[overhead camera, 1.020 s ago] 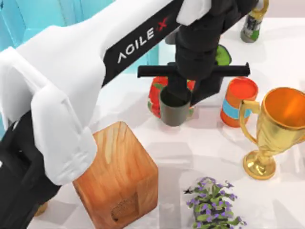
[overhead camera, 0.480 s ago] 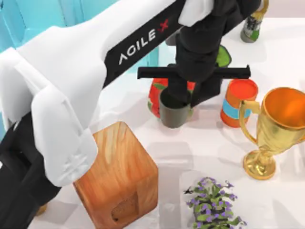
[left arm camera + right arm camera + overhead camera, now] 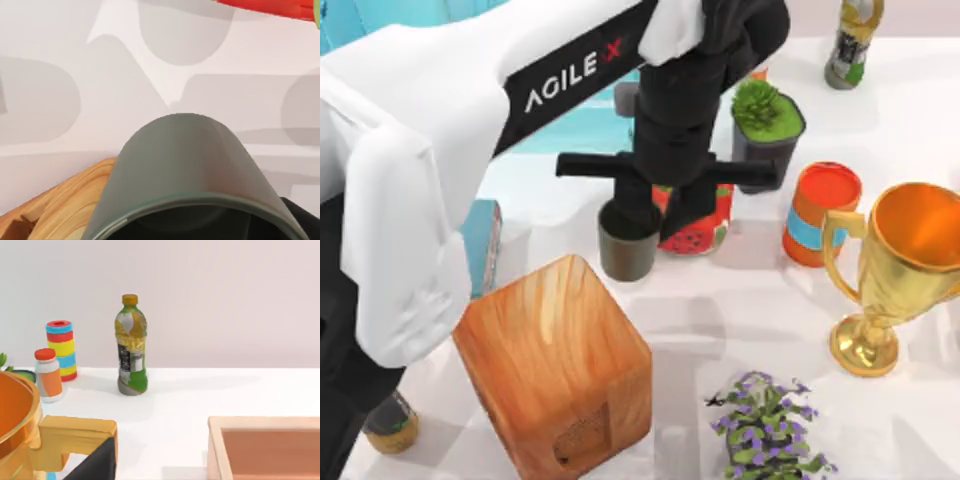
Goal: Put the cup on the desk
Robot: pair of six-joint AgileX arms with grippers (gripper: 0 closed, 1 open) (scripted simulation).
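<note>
The cup (image 3: 628, 245), a dark grey-green tumbler, hangs upright from my left gripper (image 3: 657, 208), which is shut on its rim with one finger inside. It is over the white desk (image 3: 750, 300), just left of a red watermelon-print can (image 3: 700, 225) and close behind the wooden block (image 3: 555, 365). I cannot tell if its base touches the desk. The left wrist view looks down the cup (image 3: 185, 165) at the desk (image 3: 150, 50), with the block (image 3: 55, 205) alongside. A dark part of my right gripper (image 3: 95, 465) rests by the gold trophy (image 3: 20, 430).
Around the cup stand a potted plant (image 3: 767, 125), an orange cylinder with a blue band (image 3: 817, 212), the gold trophy (image 3: 900, 260), purple flowers (image 3: 765, 420) and a bottle (image 3: 848, 45). A light-blue book (image 3: 480, 240) lies at the left. Bare desk lies between block and trophy.
My left arm has carried the cup to the left, from in front of the red can to beside it and nearer the wooden block. The grip stays the same.
</note>
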